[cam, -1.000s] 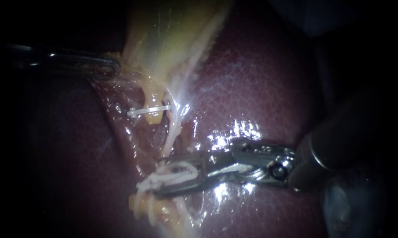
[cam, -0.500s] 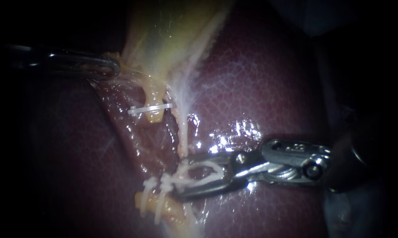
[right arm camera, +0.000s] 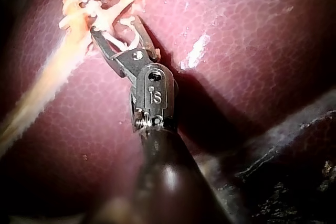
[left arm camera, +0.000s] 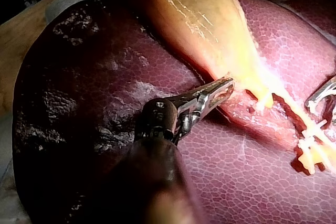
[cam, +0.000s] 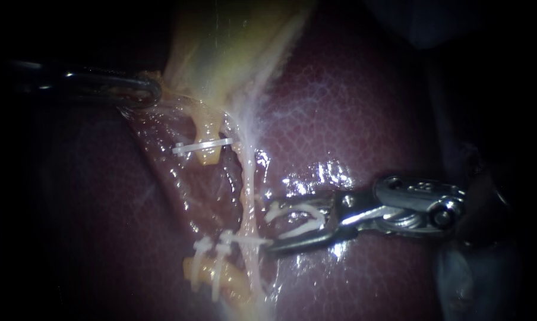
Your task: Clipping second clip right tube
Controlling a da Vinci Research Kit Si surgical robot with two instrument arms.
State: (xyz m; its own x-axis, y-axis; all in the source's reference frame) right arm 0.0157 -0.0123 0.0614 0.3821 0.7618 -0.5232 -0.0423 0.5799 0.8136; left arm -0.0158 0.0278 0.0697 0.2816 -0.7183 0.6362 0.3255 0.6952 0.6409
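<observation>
The liver (cam: 351, 107) fills the endoscope view, wet and dark red; the pale yellow gallbladder (cam: 227, 41) hangs in from the top and tapers toward 2 strands. The left instrument (cam: 151, 89) comes in from the left; its jaws are pressed together on the gallbladder's lower edge beside the taper. The left tube (cam: 206, 128) is a short yellow stub with 1 white clip (cam: 202, 146) lying across it; lower down, a yellow stump (cam: 212, 279) carries 2 more clips. The right tube (cam: 248, 202) is a thin pale strand running up and down the view; a thin white bar (cam: 248, 241) crosses it low down, its end at the right instrument's lower jaw tip. The right instrument (cam: 269, 227) comes in from the right over the liver; its jaws stand apart and pinch the open clip (cam: 298, 208), 1 leg along each jaw. That clip's long axis runs along the jaws, crosswise to the right tube, with its mouth toward the tube; the tube lies just outside the mouth, not between the legs.
</observation>
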